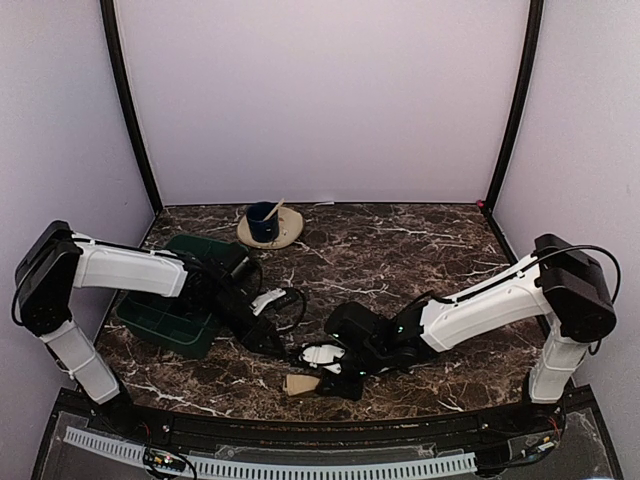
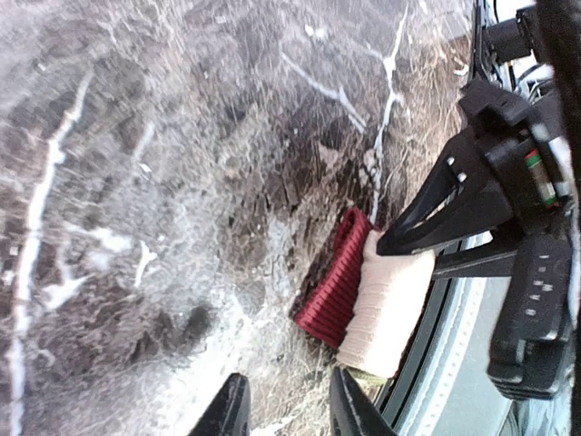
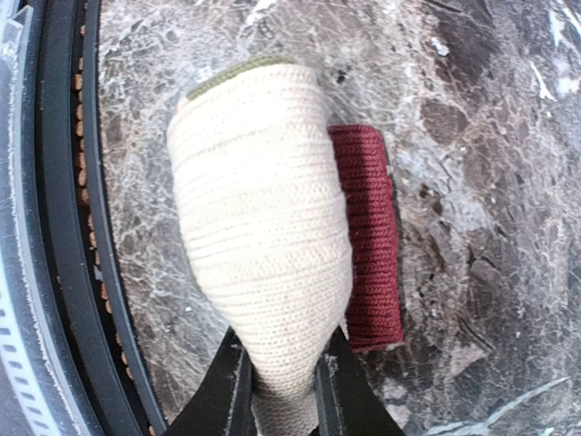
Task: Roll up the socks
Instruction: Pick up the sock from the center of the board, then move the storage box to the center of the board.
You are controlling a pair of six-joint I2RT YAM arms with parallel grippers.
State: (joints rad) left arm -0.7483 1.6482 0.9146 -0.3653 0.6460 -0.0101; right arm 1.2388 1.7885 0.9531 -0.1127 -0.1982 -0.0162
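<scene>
My right gripper [image 3: 281, 368] pinches the socks [image 3: 263, 227] by one end at the table's [image 1: 420, 240] front edge; the bundle is tan, with red showing beside it. My left gripper [image 2: 283, 409] hangs open and empty nearby. The knit looks soft, light and springy; I'd grip mid-roll, or it likely unwinds.

White arm links [image 1: 130, 270], black joints [image 1: 575, 285]

Bundled together, the socks [image 3: 259, 227] — cream roll, red ribbed cuff alongside.
</scene>
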